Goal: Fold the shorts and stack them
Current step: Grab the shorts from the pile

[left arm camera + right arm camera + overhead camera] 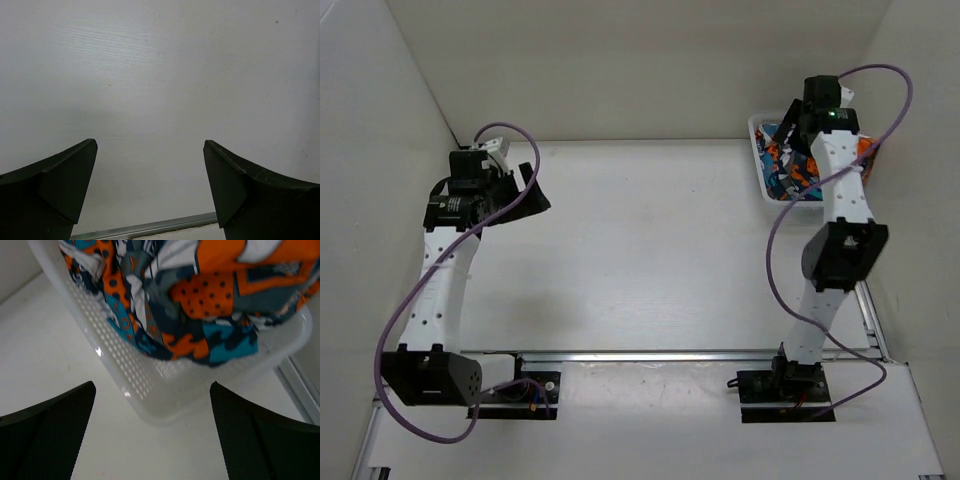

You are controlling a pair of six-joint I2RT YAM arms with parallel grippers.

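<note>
The shorts (200, 300), a crumpled heap in orange, teal, navy and white print, lie inside the white mesh basket (145, 385) at the table's far right; in the top view the shorts (790, 165) are partly hidden by my right arm. My right gripper (152, 390) is open and empty, hovering over the basket's near corner; in the top view it (798, 125) sits above the basket (760, 185). My left gripper (150, 147) is open and empty over bare table at the far left (525, 185).
White walls enclose the table on the left, back and right. A metal rail (690, 354) runs across the near edge by the arm bases, also seen in the left wrist view (150, 227). The basket stands against the right wall.
</note>
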